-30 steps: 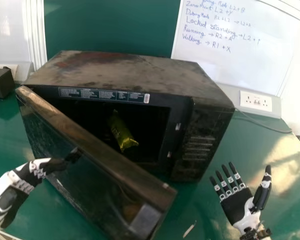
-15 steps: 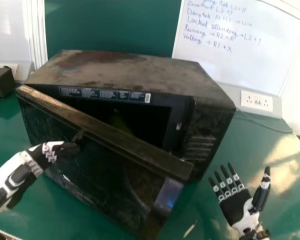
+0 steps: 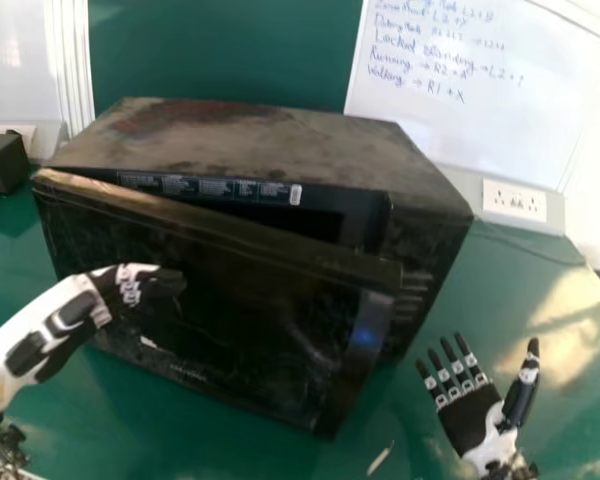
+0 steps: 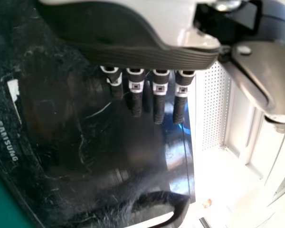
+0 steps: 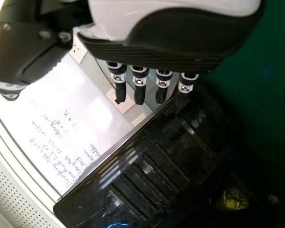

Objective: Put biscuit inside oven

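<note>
The black oven (image 3: 270, 135) stands on the green table, its door (image 3: 230, 300) partly closed with a gap at the top and right side. My left hand (image 3: 145, 285) has its fingers extended against the door's outer face, left of its middle; in the left wrist view the straight fingers of my left hand (image 4: 159, 97) lie over the dark door (image 4: 61, 142). Open and palm up, my right hand (image 3: 472, 415) is right of the oven. In the right wrist view, my right hand (image 5: 140, 85) has straight fingers, and the yellow biscuit packet (image 5: 235, 198) shows inside the oven.
A small white scrap (image 3: 380, 458) lies on the green table (image 3: 520, 290) near its front. A wall socket (image 3: 514, 201) and a cable are behind the oven on the right. A dark box (image 3: 2, 163) sits at the far left.
The door has swung further toward the oven body, covering the biscuit packet in the head view. My left hand has moved right and slightly up along with it. My right hand has stayed nearly still.
</note>
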Tool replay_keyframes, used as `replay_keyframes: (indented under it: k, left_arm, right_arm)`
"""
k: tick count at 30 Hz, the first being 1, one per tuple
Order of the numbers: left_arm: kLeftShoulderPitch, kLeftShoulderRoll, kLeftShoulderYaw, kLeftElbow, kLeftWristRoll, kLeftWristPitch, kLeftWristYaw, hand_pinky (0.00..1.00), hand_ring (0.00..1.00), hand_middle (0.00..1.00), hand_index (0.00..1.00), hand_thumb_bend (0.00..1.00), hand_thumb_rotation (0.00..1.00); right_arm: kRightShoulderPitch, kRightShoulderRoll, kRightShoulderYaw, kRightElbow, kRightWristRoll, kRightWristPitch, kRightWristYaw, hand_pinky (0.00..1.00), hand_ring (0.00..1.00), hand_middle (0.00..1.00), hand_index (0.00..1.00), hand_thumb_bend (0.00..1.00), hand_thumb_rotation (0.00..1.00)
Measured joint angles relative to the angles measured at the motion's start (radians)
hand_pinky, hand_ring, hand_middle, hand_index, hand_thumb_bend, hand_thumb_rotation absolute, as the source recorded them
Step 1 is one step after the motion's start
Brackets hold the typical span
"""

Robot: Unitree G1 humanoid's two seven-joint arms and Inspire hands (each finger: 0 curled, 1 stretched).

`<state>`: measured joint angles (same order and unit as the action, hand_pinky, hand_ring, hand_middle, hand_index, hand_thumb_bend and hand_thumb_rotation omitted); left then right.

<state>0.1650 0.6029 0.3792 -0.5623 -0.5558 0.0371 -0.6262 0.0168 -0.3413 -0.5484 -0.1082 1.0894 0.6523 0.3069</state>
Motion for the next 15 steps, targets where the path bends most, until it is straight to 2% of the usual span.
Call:
replay_keyframes:
  k: [6, 11, 15]
  left_arm:
    - [-0.114, 0.003, -0.040, 0.109, 0.044, -0.010, -0.043, 0.93, 0.88, 0.85, 0.82, 0.94, 0.89]
    - [-0.178, 0.003, -0.076, 0.208, 0.106, -0.055, -0.077, 0.92, 0.86, 0.84, 0.81, 0.93, 0.90]
    - [-0.207, 0.005, -0.091, 0.263, 0.160, -0.063, -0.076, 0.89, 0.84, 0.82, 0.78, 0.94, 0.89]
  right_arm:
    - [0.006, 0.001, 0.003, -0.013, -0.010, 0.000, -0.010, 0.97, 1.00, 1.00, 1.00, 1.00, 1.00]
    - [0.010, 0.005, 0.006, -0.024, -0.017, -0.002, -0.009, 0.96, 0.99, 0.99, 1.00, 1.00, 1.00]
    - [0.011, 0.007, 0.006, -0.025, -0.020, -0.002, -0.010, 0.96, 0.98, 0.98, 1.00, 1.00, 1.00]
